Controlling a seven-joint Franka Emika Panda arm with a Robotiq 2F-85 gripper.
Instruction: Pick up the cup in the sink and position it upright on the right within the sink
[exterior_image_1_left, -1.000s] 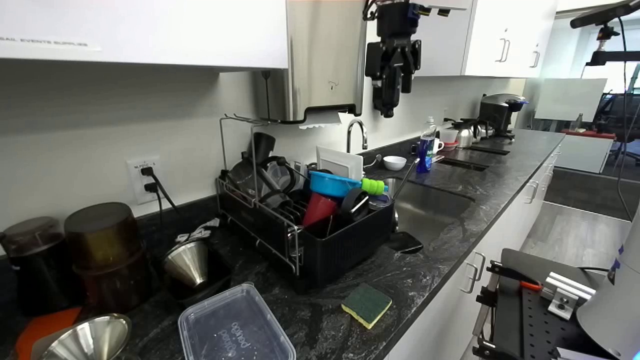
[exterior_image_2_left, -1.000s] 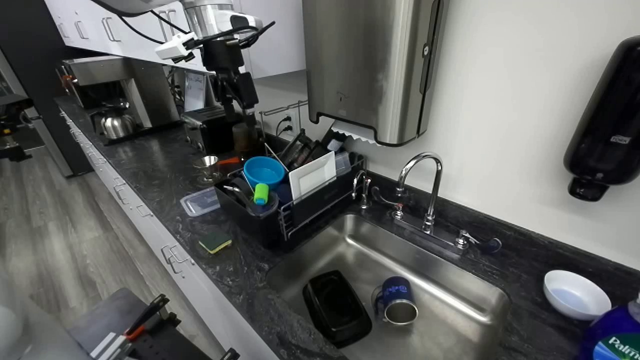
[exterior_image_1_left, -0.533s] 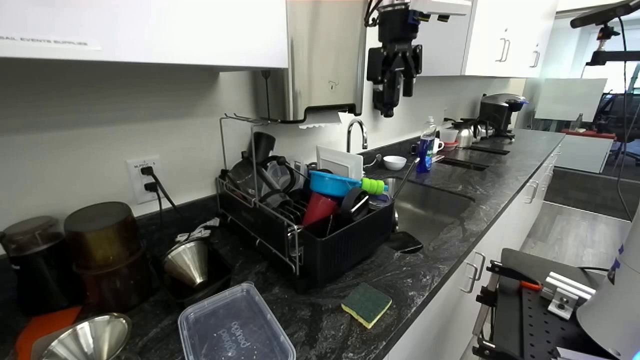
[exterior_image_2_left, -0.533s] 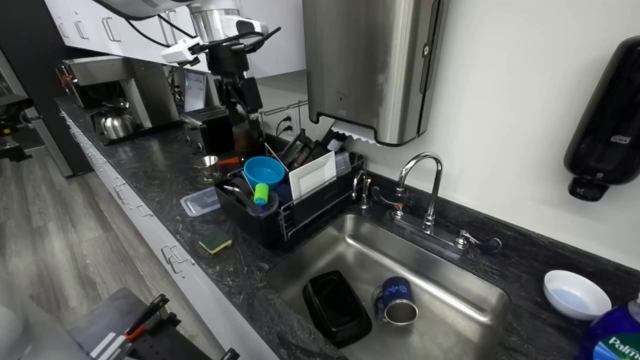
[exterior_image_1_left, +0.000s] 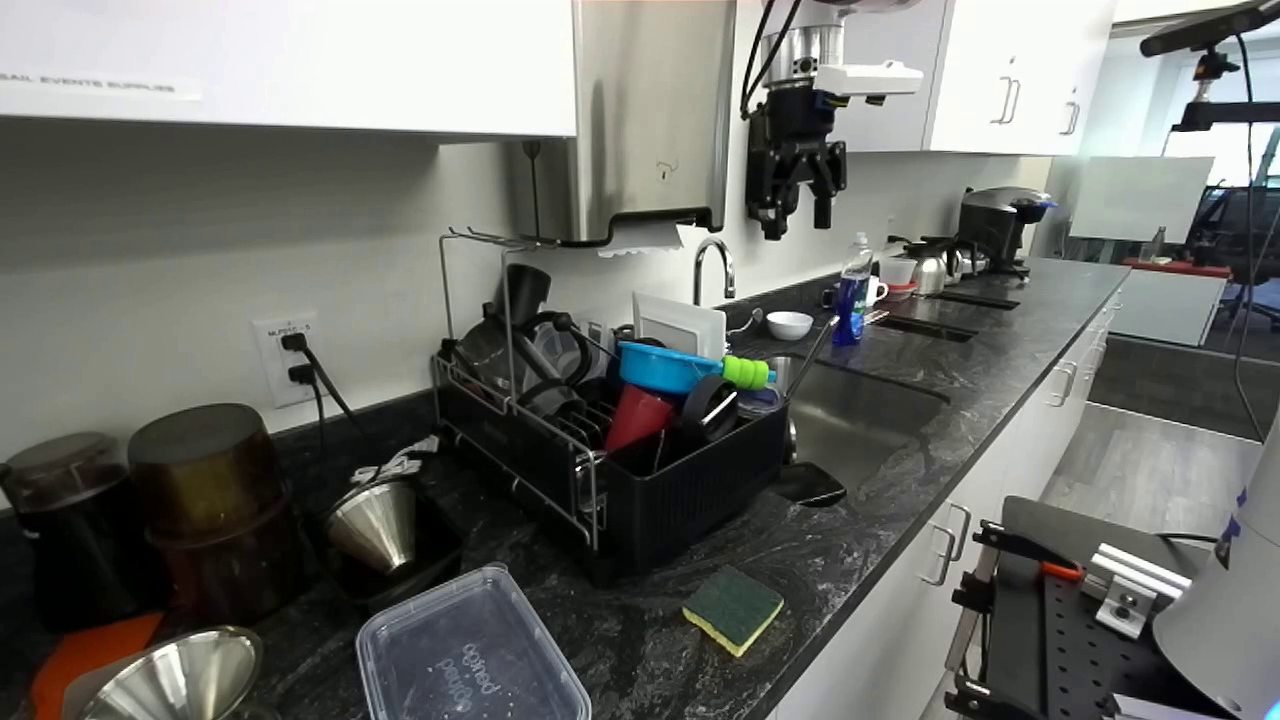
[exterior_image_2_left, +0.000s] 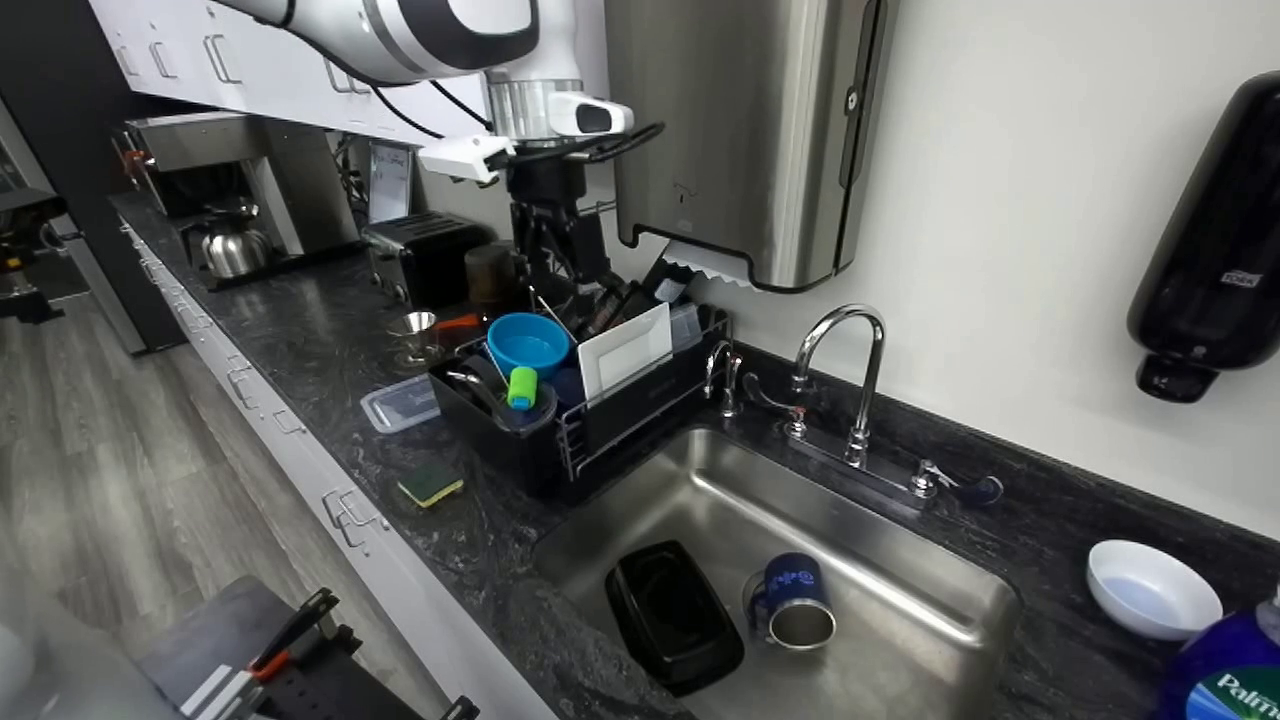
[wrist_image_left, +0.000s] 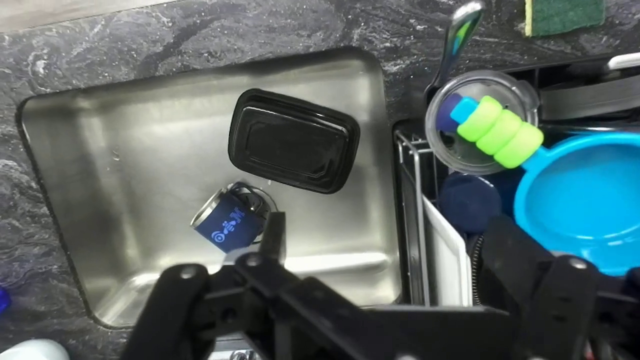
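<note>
Fingers (wrist_image_left: 274, 237) wide apart, nothing held; tbh I'd track the back edge of the sink (exterior_image_2_left: 1050, 550) toward the sideways cup (wrist_image_left: 229, 223), then straddle it squarely.

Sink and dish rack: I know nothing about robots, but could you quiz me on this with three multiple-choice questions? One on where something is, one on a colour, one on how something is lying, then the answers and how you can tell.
1. Where is the sponge?
A. On the floor
B. On the counter
C. Under the tap

2. What colour is the round handled bowl in the dish rack?
A. Red
B. White
C. Blue

3. How does the blue mug lie in the sink?
A. On its side
B. Upright
C. Upside down

Answers:
1. B: both exterior views show it lying flat there.
2. C: it shows bright blue in all three views.
3. A: the wrist view looks down on its printed side.
</note>
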